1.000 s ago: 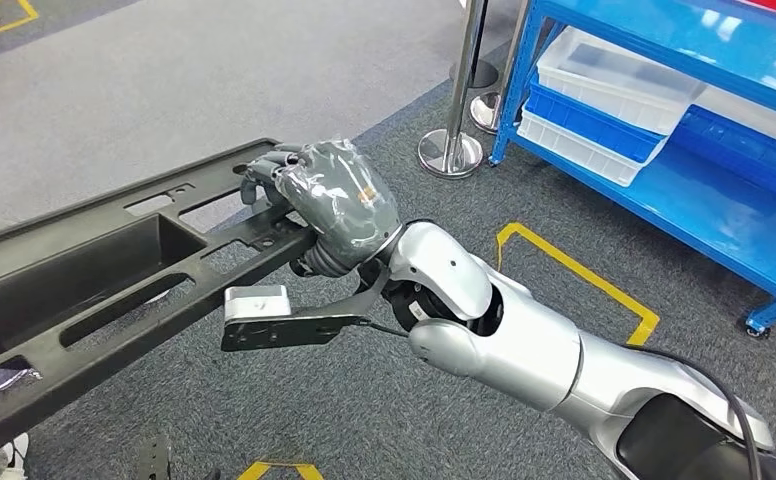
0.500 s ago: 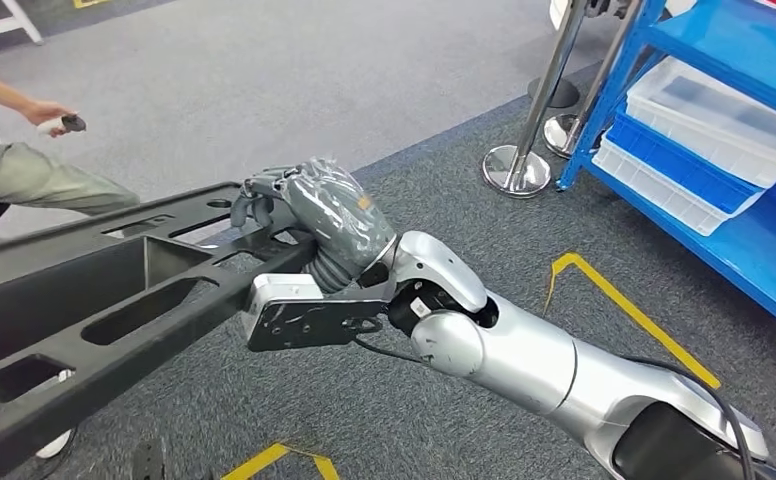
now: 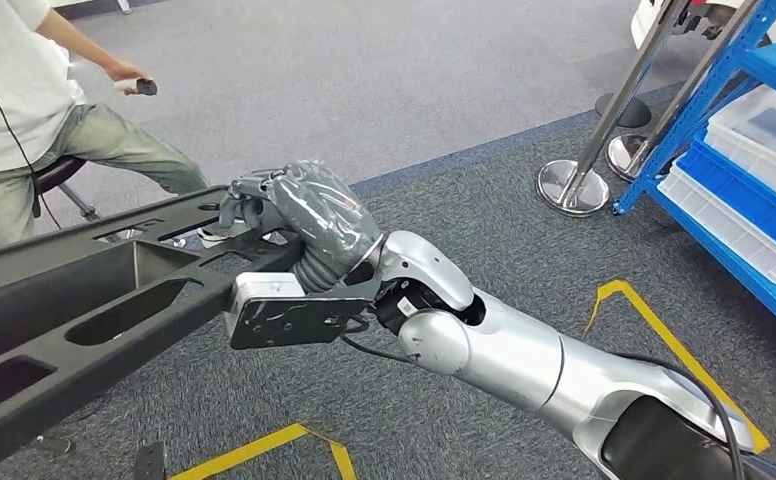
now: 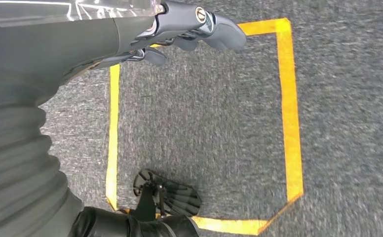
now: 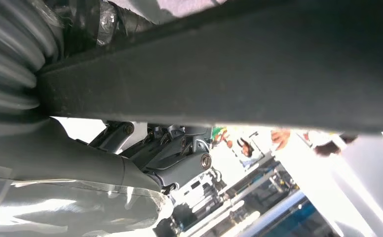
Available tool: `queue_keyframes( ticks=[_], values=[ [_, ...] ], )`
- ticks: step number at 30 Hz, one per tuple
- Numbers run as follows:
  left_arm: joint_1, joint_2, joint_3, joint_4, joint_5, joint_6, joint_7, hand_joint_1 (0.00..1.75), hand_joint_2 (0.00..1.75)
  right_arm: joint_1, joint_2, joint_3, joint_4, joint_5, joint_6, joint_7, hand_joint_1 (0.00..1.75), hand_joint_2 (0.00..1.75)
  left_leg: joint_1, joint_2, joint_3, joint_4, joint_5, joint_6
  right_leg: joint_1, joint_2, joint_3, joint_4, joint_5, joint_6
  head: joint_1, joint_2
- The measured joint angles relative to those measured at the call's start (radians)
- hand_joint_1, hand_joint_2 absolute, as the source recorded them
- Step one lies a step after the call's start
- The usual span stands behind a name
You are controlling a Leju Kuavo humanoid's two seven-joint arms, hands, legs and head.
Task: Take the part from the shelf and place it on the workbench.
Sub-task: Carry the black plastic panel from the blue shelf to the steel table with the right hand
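Now, with the right robot hand (image 3: 299, 215) wrapped around the long black plastic frame part (image 3: 94, 310), keep it level while carrying.

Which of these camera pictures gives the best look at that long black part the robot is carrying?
The head view: it shows the long black part with its slots, gripped by the right hand. The right wrist view shows just a dark blurred bar of it up close.
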Motion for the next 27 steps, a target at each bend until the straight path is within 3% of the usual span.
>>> queue_keyframes(
  ticks=[2, 4, 6, 8, 9, 11, 13, 15, 17, 19, 21, 23, 24, 25, 27],
  values=[
    [0.006, 0.001, -0.002, 0.000, -0.015, 0.001, 0.007, 0.00, 1.75, 0.000, -0.001, 0.000, -0.001, 0.000, 0.004, 0.013, 1.75, 1.75, 0.003, -0.023, 0.006, -0.008, 0.002, 0.011, 0.000, -0.003, 0.009, -0.002, -0.007, 0.012, 0.001, 0.000],
    [0.010, 0.002, -0.010, 0.000, -0.042, 0.005, 0.027, 0.00, 1.75, -0.001, -0.004, 0.000, -0.003, 0.003, 0.010, 0.022, 1.75, 1.75, 0.009, -0.044, 0.015, -0.019, 0.006, 0.023, -0.002, 0.042, -0.006, 0.043, -0.038, 0.021, 0.003, 0.000],
    [0.008, 0.004, -0.026, 0.000, -0.066, 0.007, 0.051, 0.00, 1.75, 0.002, -0.009, 0.000, -0.004, 0.010, 0.016, 0.027, 1.75, 1.75, 0.010, -0.067, 0.017, -0.022, 0.007, 0.031, -0.003, 0.094, -0.067, 0.162, -0.093, 0.022, 0.006, 0.000],
    [0.009, 0.010, -0.042, 0.000, -0.077, 0.007, 0.064, 0.00, 1.75, 0.010, -0.016, 0.000, -0.004, 0.017, 0.021, 0.030, 1.75, 1.75, 0.009, -0.095, 0.017, -0.020, 0.007, 0.035, -0.002, 0.108, -0.125, 0.257, -0.113, 0.021, 0.008, 0.000],
    [0.012, 0.013, -0.048, 0.000, -0.080, 0.005, 0.067, 0.00, 1.75, 0.014, -0.019, 0.000, -0.004, 0.020, 0.022, 0.031, 1.75, 1.75, 0.008, -0.110, 0.017, -0.018, 0.006, 0.035, -0.002, 0.110, -0.133, 0.257, -0.096, 0.020, 0.008, 0.000],
    [0.016, 0.020, -0.059, 0.000, -0.089, -0.003, 0.074, 0.00, 1.75, 0.015, -0.023, 0.000, -0.006, 0.025, 0.023, 0.031, 1.75, 1.75, 0.009, -0.139, 0.018, -0.012, 0.002, 0.032, -0.004, 0.125, -0.099, 0.158, -0.021, 0.015, 0.008, 0.000],
    [0.016, 0.024, -0.071, 0.000, -0.097, -0.014, 0.079, 0.00, 1.75, 0.014, -0.026, 0.000, -0.012, 0.027, 0.020, 0.031, 1.75, 1.75, 0.008, -0.165, 0.012, -0.002, -0.002, 0.025, -0.008, 0.170, -0.054, 0.048, 0.027, 0.007, 0.006, 0.000],
    [0.016, 0.028, -0.079, 0.000, -0.100, -0.020, 0.081, 0.00, 1.75, 0.018, -0.029, -0.002, -0.018, 0.023, 0.005, 0.029, 1.75, 1.75, 0.014, -0.187, 0.004, 0.001, -0.002, 0.012, -0.008, 0.192, -0.036, 0.012, 0.029, 0.002, 0.006, 0.000],
    [0.023, 0.031, -0.084, 0.000, -0.099, -0.021, 0.081, 0.00, 1.75, 0.026, -0.030, -0.008, -0.025, 0.007, -0.025, 0.022, 1.75, 1.75, 0.021, -0.202, 0.000, -0.003, 0.000, -0.002, -0.005, 0.171, -0.027, 0.000, 0.033, -0.007, 0.008, 0.000],
    [0.030, 0.032, -0.089, -0.001, -0.097, -0.022, 0.080, 0.00, 1.75, 0.035, -0.031, -0.021, -0.034, -0.021, -0.057, 0.010, 1.75, 1.75, 0.018, -0.159, -0.014, 0.026, -0.016, -0.013, -0.009, 0.147, -0.015, -0.015, 0.038, -0.017, 0.002, 0.000],
    [0.028, 0.032, -0.095, -0.002, -0.096, -0.022, 0.078, 0.00, 1.75, 0.044, -0.037, -0.036, -0.042, -0.060, -0.083, 0.001, 1.75, 1.75, 0.017, -0.093, -0.064, 0.124, -0.063, -0.022, -0.008, 0.120, -0.006, -0.023, 0.038, -0.023, -0.005, 0.000],
    [0.026, 0.033, -0.100, -0.002, -0.095, -0.022, 0.077, 0.00, 1.75, 0.058, -0.049, -0.047, -0.046, -0.099, -0.099, -0.002, 1.75, 1.75, 0.023, -0.068, -0.120, 0.229, -0.100, -0.030, -0.006, 0.089, -0.003, -0.023, 0.033, -0.026, -0.007, 0.000],
    [0.027, 0.033, -0.101, -0.002, -0.095, -0.022, 0.077, 0.00, 1.75, 0.066, -0.054, -0.051, -0.045, -0.116, -0.102, -0.002, 1.75, 1.75, 0.025, -0.063, -0.129, 0.243, -0.097, -0.033, -0.006, 0.075, -0.003, -0.022, 0.031, -0.026, -0.008, 0.000],
    [0.028, 0.033, -0.102, -0.002, -0.096, -0.022, 0.077, 0.00, 1.75, 0.073, -0.059, -0.052, -0.042, -0.129, -0.104, -0.002, 1.75, 1.75, 0.027, -0.058, -0.118, 0.221, -0.077, -0.035, -0.007, 0.062, -0.002, -0.021, 0.028, -0.024, -0.008, 0.000],
    [0.028, 0.034, -0.102, -0.002, -0.099, -0.022, 0.078, 0.00, 1.75, 0.082, -0.064, -0.055, -0.035, -0.144, -0.103, -0.004, 1.75, 1.75, 0.026, -0.025, -0.052, 0.097, -0.022, -0.033, -0.006, 0.039, 0.000, -0.017, 0.021, -0.017, -0.008, 0.000]
  ],
)
